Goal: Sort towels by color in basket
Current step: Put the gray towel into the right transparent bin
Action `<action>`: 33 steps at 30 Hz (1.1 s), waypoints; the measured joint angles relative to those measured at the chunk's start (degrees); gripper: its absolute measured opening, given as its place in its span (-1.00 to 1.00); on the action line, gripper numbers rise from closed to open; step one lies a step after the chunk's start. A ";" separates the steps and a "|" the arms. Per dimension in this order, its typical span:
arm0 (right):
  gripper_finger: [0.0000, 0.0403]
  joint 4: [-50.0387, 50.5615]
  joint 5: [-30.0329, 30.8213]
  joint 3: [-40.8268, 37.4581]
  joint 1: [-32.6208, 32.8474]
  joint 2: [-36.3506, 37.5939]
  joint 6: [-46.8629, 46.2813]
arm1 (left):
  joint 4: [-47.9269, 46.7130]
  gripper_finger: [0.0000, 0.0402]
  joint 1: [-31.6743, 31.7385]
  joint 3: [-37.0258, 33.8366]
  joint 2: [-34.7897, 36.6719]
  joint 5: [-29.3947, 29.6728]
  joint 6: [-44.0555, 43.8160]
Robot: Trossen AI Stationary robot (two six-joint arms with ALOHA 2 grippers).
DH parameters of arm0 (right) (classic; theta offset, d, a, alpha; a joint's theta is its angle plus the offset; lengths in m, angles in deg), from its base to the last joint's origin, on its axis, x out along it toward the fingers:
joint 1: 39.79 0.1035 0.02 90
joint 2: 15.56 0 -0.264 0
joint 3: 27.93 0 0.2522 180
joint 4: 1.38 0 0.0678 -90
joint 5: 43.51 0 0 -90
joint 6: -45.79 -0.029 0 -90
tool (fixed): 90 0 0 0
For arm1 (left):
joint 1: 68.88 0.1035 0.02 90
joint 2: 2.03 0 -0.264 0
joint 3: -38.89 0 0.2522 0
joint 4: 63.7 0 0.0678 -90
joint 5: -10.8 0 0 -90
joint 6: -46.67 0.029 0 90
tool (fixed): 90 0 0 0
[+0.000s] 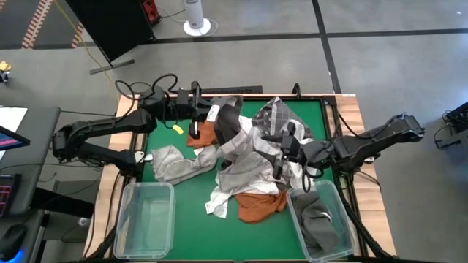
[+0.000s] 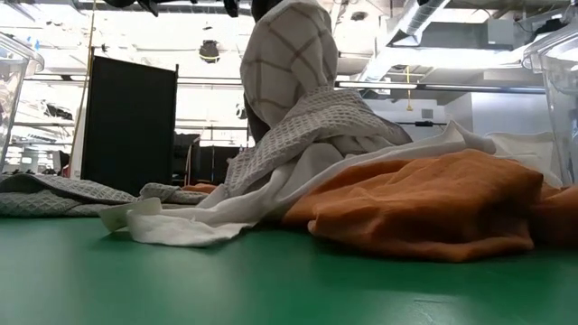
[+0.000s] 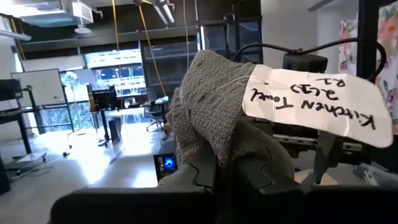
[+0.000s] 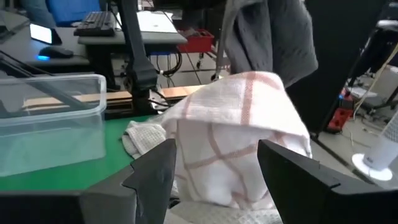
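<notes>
The left gripper's fingers are pinched tight on a dark grey towel, lifted over the far side of the green tabletop; the fingertips themselves are buried in the cloth and cannot be made out. A white tag hangs from this towel, handwritten, seen upside down: "Kitchen Towel", a number that is hard to read, and what looks like "R1". From above, the left gripper sits beside a rust orange towel.

The right gripper's fingers stand wide, either side of a white checked towel bunched into a hump; whether they touch it is unclear. The right gripper is over the middle heap, where towels overlap and hide each other's edges. Another orange towel lies near the front. A clear bin stands at front left; a second bin at front right holds grey cloth.
</notes>
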 joint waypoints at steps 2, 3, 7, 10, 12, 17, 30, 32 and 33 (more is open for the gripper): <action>0.34 0.49 0.00 0.00 -0.14 -0.21 -0.72 | 0.27 -0.94 0.94 0.00 0.00 -1.12 -0.28; 0.34 0.96 0.02 0.00 -0.15 -0.21 -1.35 | 0.70 -0.94 1.41 0.00 -0.05 -1.83 -0.70; 0.34 2.96 0.67 0.00 -0.26 -0.15 -2.95 | 3.54 -0.94 3.18 0.02 -0.17 -3.12 -2.86; 0.34 2.75 1.46 0.00 -0.26 -0.90 -2.98 | 3.72 -0.94 3.82 1.06 -0.17 -3.32 -3.49; 0.34 2.62 1.66 0.04 -0.26 -2.00 -3.00 | 3.80 -0.94 4.01 1.81 -0.17 -3.54 -3.98; 0.34 1.70 2.06 -0.04 -0.04 -5.76 -3.19 | 4.08 -0.93 3.86 2.89 -0.68 -3.68 -5.08; 0.34 18.71 12.50 6.91 6.01 -5.32 -5.50 | -8.19 -0.96 3.76 16.98 -13.10 -7.82 -8.78; 0.34 21.27 15.56 6.91 7.34 -5.11 -5.51 | -9.40 -0.96 3.74 18.92 -14.51 -7.83 -8.82; 0.34 22.03 16.14 6.91 7.94 -4.92 -5.51 | -10.25 -0.96 3.71 19.80 -15.04 -7.83 -9.06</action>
